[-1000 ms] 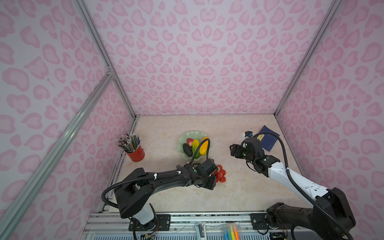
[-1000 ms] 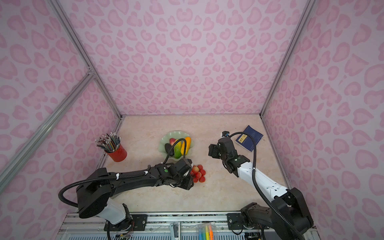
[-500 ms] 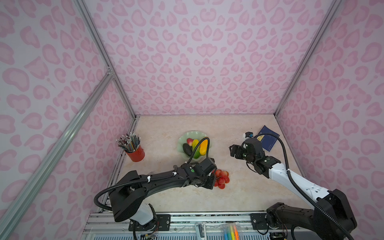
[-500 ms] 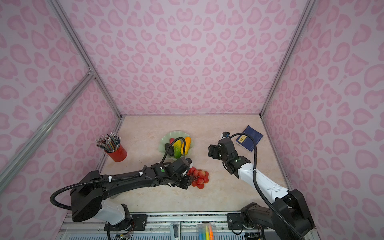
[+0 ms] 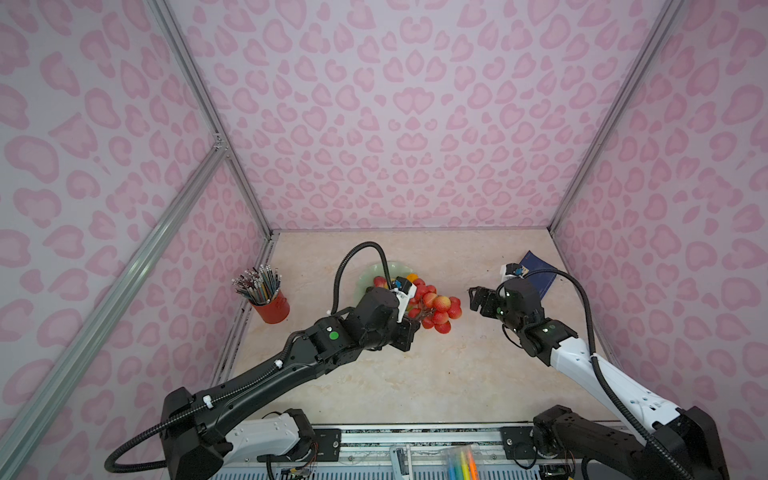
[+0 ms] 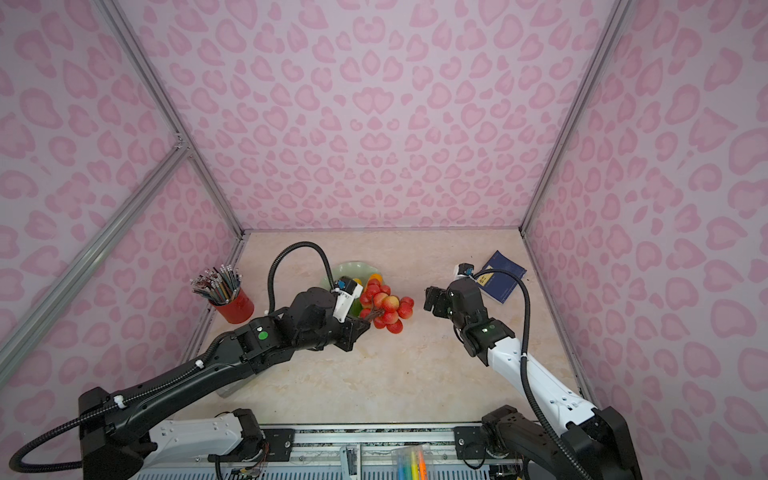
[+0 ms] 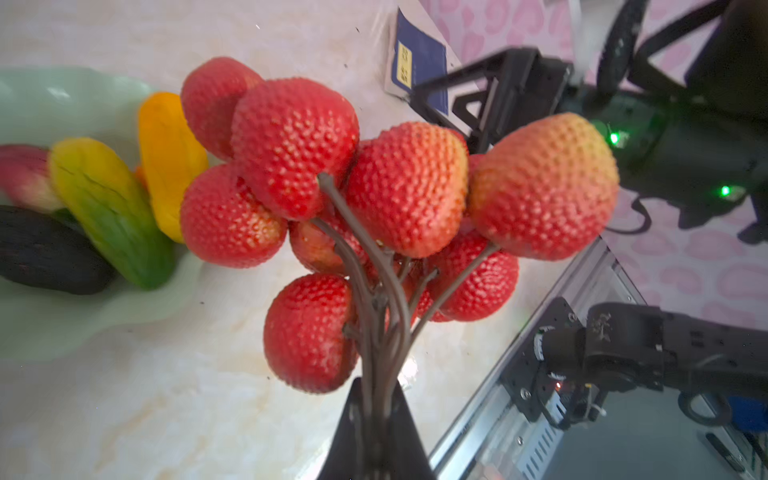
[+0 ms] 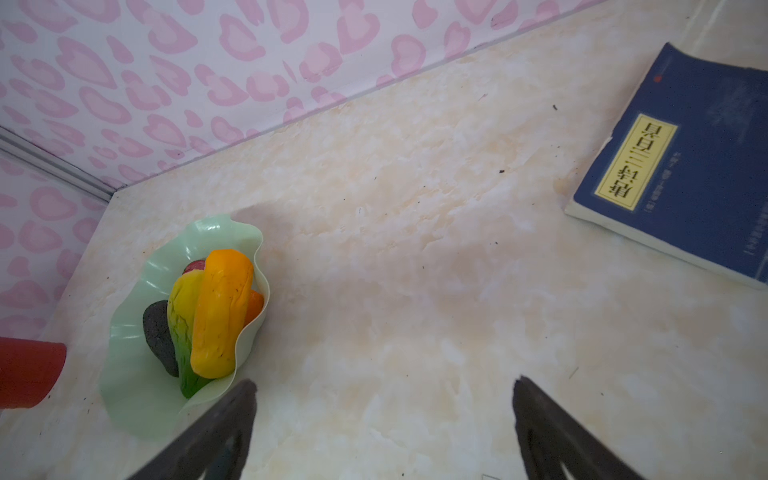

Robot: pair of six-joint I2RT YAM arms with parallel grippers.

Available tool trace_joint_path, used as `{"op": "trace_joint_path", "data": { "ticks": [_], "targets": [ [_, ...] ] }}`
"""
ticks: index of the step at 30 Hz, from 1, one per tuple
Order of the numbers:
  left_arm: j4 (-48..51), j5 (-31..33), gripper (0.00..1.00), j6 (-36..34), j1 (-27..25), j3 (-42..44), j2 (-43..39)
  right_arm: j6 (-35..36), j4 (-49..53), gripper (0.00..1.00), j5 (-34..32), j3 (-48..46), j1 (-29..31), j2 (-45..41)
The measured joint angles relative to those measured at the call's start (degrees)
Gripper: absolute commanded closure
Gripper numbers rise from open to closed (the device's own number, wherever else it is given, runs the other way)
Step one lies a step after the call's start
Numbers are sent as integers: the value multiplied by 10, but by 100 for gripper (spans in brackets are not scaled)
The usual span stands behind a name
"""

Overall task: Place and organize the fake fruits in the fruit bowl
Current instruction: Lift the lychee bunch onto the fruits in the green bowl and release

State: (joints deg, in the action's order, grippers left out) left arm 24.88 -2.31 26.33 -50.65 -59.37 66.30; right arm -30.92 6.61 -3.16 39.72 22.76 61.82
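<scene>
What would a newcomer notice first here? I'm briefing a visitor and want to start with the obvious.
First, the red fruit bunch, pinched by its brown stem in the shut left end effector just beside the fruit bowl. Next, the mint-green bowl near the back of the table, already holding a yellow-orange oblong, a yellow-green oblong and a dark oval. The right end effector hangs open and empty.

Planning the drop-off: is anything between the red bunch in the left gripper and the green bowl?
No separate obstacle shows. The left gripper holds the red bunch by its stem beside the bowl, where other fruits already fill much of the middle.
</scene>
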Motion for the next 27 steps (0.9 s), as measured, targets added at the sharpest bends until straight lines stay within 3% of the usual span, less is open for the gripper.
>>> {"op": "trace_joint_path", "data": {
  "ticks": [3, 9, 18, 27],
  "targets": [
    [-2, 15, 96, -25, 61, 0, -3, 0, 1, 4, -7, -6, -3, -17],
    [-70, 23, 96, -59, 127, 7, 24, 3, 4, 3, -9, -17, -4, -44],
    [-191, 56, 96, -79, 193, 45, 110, 11, 18, 3, -13, -30, -12, -74],
    [-285, 56, 96, -68, 217, 44, 217, 15, 23, 3, -14, -36, -20, -75]
  ]
}}
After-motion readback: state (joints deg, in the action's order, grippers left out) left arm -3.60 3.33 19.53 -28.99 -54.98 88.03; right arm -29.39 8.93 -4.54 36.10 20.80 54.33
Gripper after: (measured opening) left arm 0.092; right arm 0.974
